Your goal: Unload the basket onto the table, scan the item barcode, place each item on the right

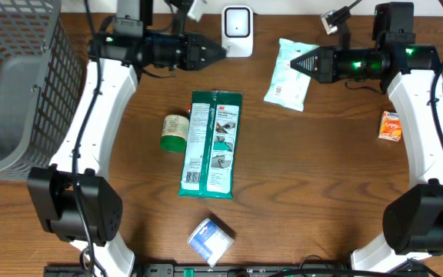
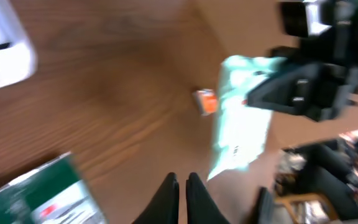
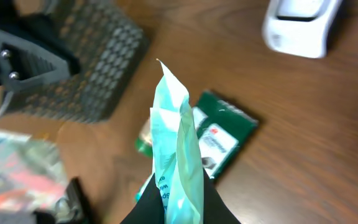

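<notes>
the likeliest failure was the soft mint-green plastic pouch sagging or slipping. the right gripper was clamped on only one edge of it, and in the right wrist view the pouch stood edge-on between the fingers, seemingly held off the brown wooden table. a floppy pack held that way could twist and turn its barcode away from the white boxy barcode scanner at the top centre of the overhead frame. which face carried the barcode could not be told. the pouch sat in the upper right of centre, near the scanner but not in front of it. a second danger was crowding: the left gripper, jaws together and holding nothing, hung just left of the scanner, so a move inward by either arm might knock the scanner or block its window. both arms rose from the bottom corners of the overhead frame and bent inward near the top, their grippers pointing toward each other across the scanner, above the flat dark green packet lying mid-table.
</notes>
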{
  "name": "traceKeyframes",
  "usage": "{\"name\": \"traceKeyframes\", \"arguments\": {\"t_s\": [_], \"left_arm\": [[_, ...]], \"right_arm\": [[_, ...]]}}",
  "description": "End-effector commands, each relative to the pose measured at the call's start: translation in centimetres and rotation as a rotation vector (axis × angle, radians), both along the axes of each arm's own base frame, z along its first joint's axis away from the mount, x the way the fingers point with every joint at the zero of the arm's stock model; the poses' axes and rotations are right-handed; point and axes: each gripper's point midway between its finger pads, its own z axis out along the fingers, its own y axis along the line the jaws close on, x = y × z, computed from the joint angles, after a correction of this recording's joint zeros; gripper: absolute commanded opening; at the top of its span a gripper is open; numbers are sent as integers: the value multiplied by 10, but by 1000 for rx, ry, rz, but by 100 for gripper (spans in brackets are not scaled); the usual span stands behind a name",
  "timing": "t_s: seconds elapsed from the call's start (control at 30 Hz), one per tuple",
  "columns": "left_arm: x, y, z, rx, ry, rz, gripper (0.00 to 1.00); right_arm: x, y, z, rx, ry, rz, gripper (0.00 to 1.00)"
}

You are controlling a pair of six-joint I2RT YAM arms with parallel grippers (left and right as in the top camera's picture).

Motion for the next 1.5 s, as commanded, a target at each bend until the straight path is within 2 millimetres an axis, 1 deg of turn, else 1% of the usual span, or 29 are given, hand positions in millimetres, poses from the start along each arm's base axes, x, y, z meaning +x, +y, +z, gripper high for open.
{"name": "traceKeyframes", "arguments": {"t_s": [0.0,0.13,0.23,0.27,0.3,0.37,0.47,0.53,0.63,0.7,0.73,0.77,0.83,0.87,0.97,1.03,1.07,1.13,1.23,1.3,1.37,1.4,1.47], "left_arm": [[19,23,-24,146,3,135,7],[33,43,-34,271,-24,249,7],[42,71,-29,401,-73,384,7],[44,84,-23,449,-91,454,7],[45,93,-18,480,-104,503,7],[43,115,0,544,-143,615,7],[33,135,28,587,-202,714,8],[24,147,46,613,-237,773,11],[8,170,69,673,-276,874,12],[-2,188,80,726,-296,951,13],[-6,196,85,749,-303,986,16],[-10,201,89,766,-308,1010,17],[-16,209,95,787,-319,1046,31],[-18,213,98,799,-323,1065,36],[-22,227,103,852,-331,1134,44],[-24,236,104,887,-332,1173,56],[-24,239,105,900,-333,1187,59],[-26,242,104,918,-329,1200,61],[-27,243,102,926,-321,1195,68],[-28,243,101,931,-316,1191,68],[-28,243,99,935,-312,1188,69],[-28,243,98,938,-308,1185,74],[-29,243,97,943,-303,1182,75]], "right_arm": [[12,-11,-11,-99,37,-126,1],[22,-17,-21,-213,39,-220,1],[26,-17,-20,-289,17,-256,1],[27,-18,-18,-321,7,-270,1],[28,-19,-16,-349,1,-283,1],[29,-24,-9,-427,-20,-325,1],[31,-24,4,-507,-68,-346,1],[32,-19,10,-544,-112,-332,1],[34,-12,16,-587,-154,-343,1],[35,-1,20,-596,-201,-302,1],[35,5,22,-600,-232,-275,1],[37,13,25,-604,-267,-246,1],[40,23,31,-602,-324,-220,1],[42,27,35,-594,-346,-219,1],[51,35,46,-566,-409,-231,1],[56,42,51,-550,-445,-235,1],[58,45,53,-544,-464,-234,1],[63,51,57,-533,-503,-233,1],[70,54,62,-521,-541,-236,1],[71,56,62,-506,-544,-224,1],[63,65,60,-437,-516,-161,1],[58,70,60,-383,-496,-121,1],[46,79,65,-250,-456,-35,1]]}}
